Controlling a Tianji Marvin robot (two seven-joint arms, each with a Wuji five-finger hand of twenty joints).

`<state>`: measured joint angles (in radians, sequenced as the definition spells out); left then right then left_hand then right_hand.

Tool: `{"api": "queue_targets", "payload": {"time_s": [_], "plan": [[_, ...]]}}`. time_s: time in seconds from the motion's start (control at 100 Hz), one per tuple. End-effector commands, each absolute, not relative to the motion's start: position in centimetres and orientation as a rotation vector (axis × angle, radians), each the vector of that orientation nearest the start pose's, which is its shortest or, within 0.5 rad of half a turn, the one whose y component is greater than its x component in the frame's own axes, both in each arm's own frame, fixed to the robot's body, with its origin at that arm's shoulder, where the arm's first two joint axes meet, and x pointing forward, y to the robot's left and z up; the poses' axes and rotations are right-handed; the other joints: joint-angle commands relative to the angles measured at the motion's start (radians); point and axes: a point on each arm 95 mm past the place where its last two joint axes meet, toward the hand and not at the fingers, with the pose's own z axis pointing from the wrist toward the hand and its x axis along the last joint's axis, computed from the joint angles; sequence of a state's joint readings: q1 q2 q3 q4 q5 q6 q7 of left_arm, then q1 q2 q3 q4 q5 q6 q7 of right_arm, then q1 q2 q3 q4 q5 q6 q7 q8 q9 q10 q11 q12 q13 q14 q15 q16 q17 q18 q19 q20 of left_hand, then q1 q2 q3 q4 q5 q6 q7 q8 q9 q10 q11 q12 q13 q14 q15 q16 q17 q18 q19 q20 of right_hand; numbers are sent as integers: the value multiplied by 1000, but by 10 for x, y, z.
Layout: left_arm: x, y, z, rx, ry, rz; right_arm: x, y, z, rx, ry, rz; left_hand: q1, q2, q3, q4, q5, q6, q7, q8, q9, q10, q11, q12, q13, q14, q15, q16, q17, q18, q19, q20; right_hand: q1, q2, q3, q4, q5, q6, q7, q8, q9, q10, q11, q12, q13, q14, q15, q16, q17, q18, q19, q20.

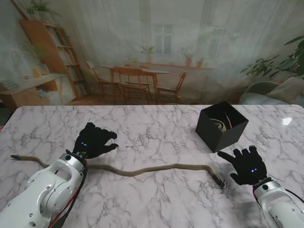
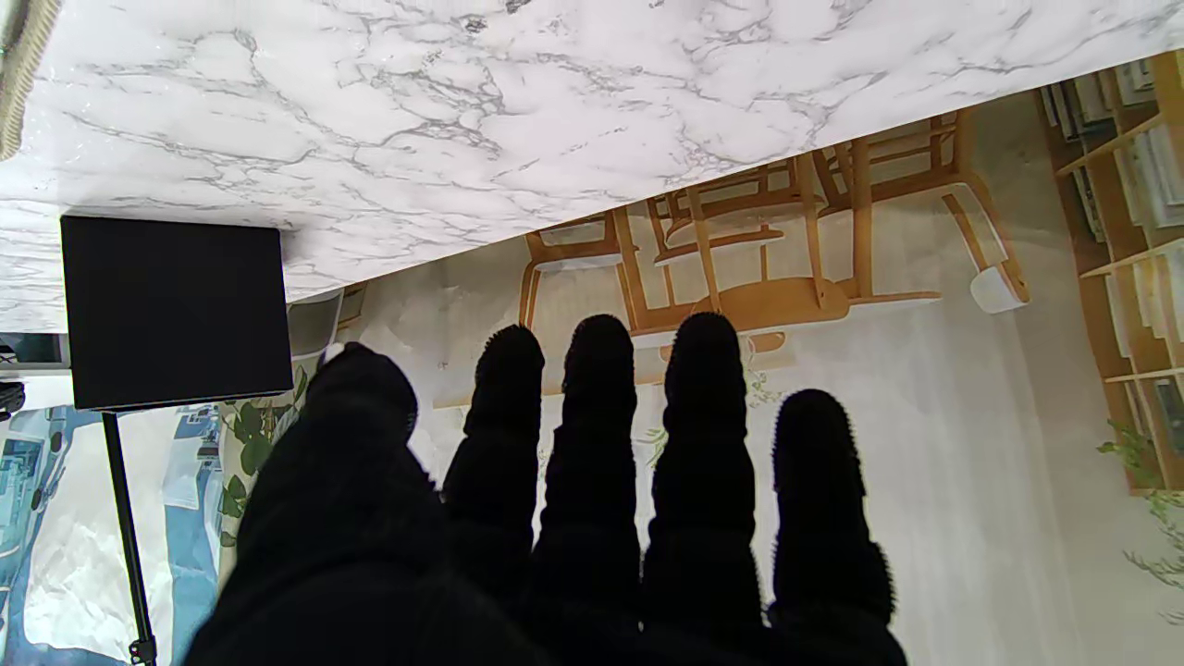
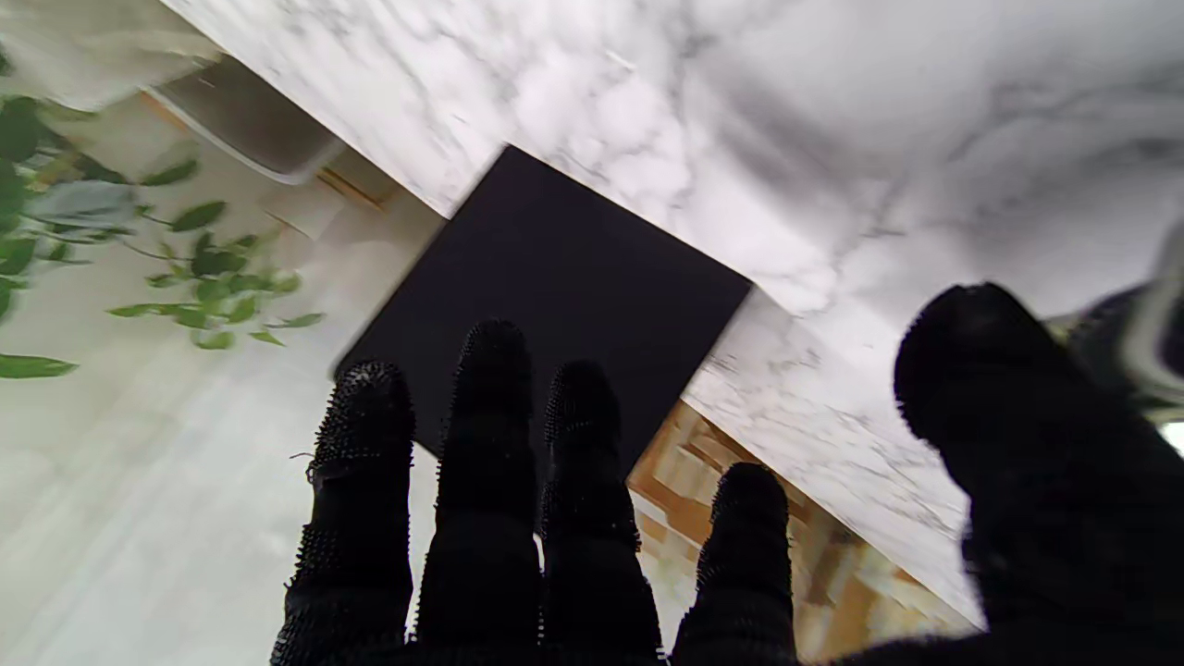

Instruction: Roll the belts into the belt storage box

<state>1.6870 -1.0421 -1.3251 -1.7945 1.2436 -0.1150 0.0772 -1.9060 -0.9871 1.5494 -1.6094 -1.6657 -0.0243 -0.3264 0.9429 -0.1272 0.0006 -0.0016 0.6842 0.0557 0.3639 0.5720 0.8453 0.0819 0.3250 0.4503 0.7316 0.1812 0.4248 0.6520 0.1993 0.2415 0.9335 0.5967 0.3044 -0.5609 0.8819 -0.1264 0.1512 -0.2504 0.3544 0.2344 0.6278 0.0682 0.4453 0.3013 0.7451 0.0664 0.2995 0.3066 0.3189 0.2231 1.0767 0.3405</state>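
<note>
Loose belt on the marble, both of your hands empty.

The long tan woven belt (image 1: pixel 142 169) lies stretched across the white marble table (image 1: pixel 156 128), its metal buckle end (image 1: pixel 218 180) near your right hand (image 1: pixel 247 165); the black square storage box (image 1: pixel 222 126) already holds a coiled belt. Your left hand (image 1: pixel 95 139) and the right one hover spread, holding nothing. Roll loosely and the coil may spring open, or snag the box rim.
</note>
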Motion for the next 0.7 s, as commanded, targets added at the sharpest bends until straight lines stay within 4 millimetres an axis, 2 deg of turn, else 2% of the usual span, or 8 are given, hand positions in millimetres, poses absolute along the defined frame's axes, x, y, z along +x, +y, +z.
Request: {"api": "queue_targets", "payload": {"time_s": [0.0,0.17,0.28,0.37,0.53,0.61,0.69], "plan": [[373,9,-279,-838,1554,-1442,325,-131,-354,573,1653,911,49,21,-3,-16,19,-11,-9,12,-17,17,-23,-9,-20,20,-23,-8,-15,43,-23,-7,41,-51,75,1,-43,-53,-29,-39,-58,13,15,-21,-25,-2,-25,-23,4,21,-8,-20],[372,10,-278,-835,1555,-1431,328,-126,-360,576,1701,999,97,17,-2,-20,15,-16,-2,17,-16,14,-22,-9,-18,20,-24,-9,-14,44,-25,-5,84,-81,178,-6,-30,-117,-19,-48,-147,36,6,-30,-36,-13,-21,-33,10,12,-7,-27],[372,10,-277,-834,1564,-1425,329,-124,-362,604,1734,1048,103,18,-5,-21,16,-18,0,16,-16,15,-23,-10,-19,20,-26,-10,-15,46,-27,-6,113,-114,229,-15,-21,-159,36,-55,-165,35,-8,-41,-39,-17,-22,-39,11,7,-14,-33],[372,10,-278,-833,1569,-1423,329,-123,-365,619,1746,1099,107,17,-7,-21,16,-23,3,16,-15,15,-24,-11,-19,21,-27,-11,-15,46,-28,-5,142,-108,276,-13,-11,-188,82,-71,-175,29,-11,-43,-37,-22,-22,-42,13,3,-14,-34],[371,11,-277,-829,1569,-1416,329,-122,-367,649,1752,1188,113,18,-9,-22,15,-25,6,15,-15,15,-25,-11,-20,21,-28,-11,-16,46,-29,-4,205,-91,311,-6,111,-198,133,-69,-173,21,-14,-45,-35,-25,-23,-44,10,4,-18,-37],[371,11,-277,-828,1567,-1414,330,-121,-368,658,1754,1213,110,19,-11,-22,16,-22,6,14,-15,17,-25,-11,-20,22,-27,-11,-16,46,-29,-4,212,-90,315,-6,208,-211,176,-56,-178,24,-22,-48,-38,-23,-27,-47,6,5,-23,-39],[371,11,-277,-829,1568,-1412,331,-121,-370,661,1763,1195,106,20,-13,-22,15,-20,6,13,-16,16,-25,-11,-21,22,-28,-11,-17,47,-30,-3,205,-90,311,-8,227,-215,183,-54,-188,35,-36,-55,-46,-18,-32,-49,-6,12,-34,-44]]}}
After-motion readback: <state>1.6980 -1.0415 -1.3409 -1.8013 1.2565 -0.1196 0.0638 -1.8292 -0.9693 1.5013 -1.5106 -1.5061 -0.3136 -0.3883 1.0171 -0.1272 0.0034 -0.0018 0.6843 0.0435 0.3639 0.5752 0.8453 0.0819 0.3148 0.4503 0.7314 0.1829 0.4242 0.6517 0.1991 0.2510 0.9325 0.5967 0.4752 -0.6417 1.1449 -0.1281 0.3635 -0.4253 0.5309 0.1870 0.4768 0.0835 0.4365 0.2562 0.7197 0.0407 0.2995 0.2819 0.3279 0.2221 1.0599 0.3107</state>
